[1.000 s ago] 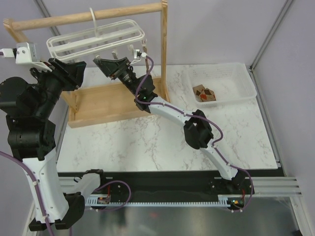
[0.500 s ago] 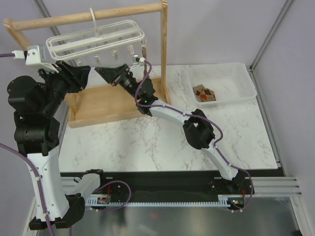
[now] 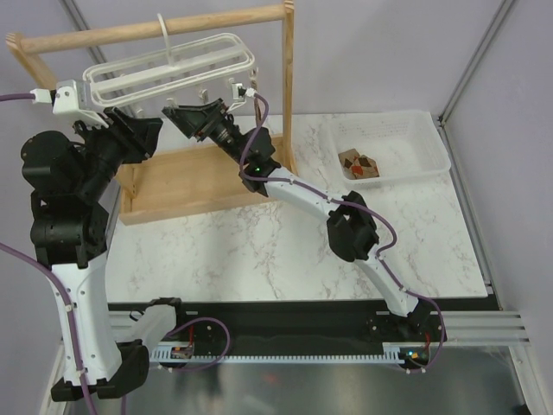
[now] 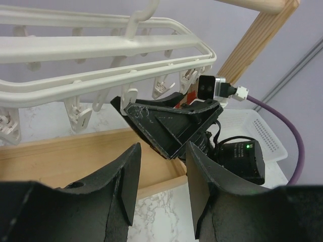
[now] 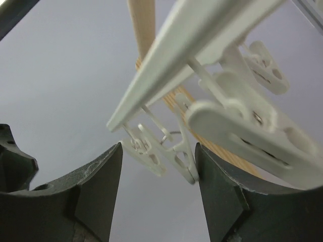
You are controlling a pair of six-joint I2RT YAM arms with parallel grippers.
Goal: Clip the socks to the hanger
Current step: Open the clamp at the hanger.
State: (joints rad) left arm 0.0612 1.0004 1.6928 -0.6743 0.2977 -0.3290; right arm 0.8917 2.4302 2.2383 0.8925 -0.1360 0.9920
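Overhead, the tan-brown argyle socks [image 3: 359, 164] lay in the white perforated basket [image 3: 436, 143] on the counter [image 3: 259, 251], well right of both arms and nearer my right gripper [image 3: 197, 112]. Through the left wrist, my left gripper [image 4: 161, 186] gaped empty under the white plastic drying hanger [image 4: 101, 50]. Through the right wrist, its jaws stood apart and empty, with a dangling white clip [image 5: 156, 151] showing between them.

Tight under hanger [image 3: 168, 65]: row of dangling clips [image 4: 81, 116] overhead, rack tray [image 3: 190, 186] below. Straight ahead of left end effector [image 4: 162, 151], fingers spread: body of right end effector [image 5: 157, 171], no way through. Right side walled off by rack post [image 3: 288, 78]. Open bench [image 3: 259, 251] nearer arm bases; basket [image 3: 406, 143] far right, well apart.
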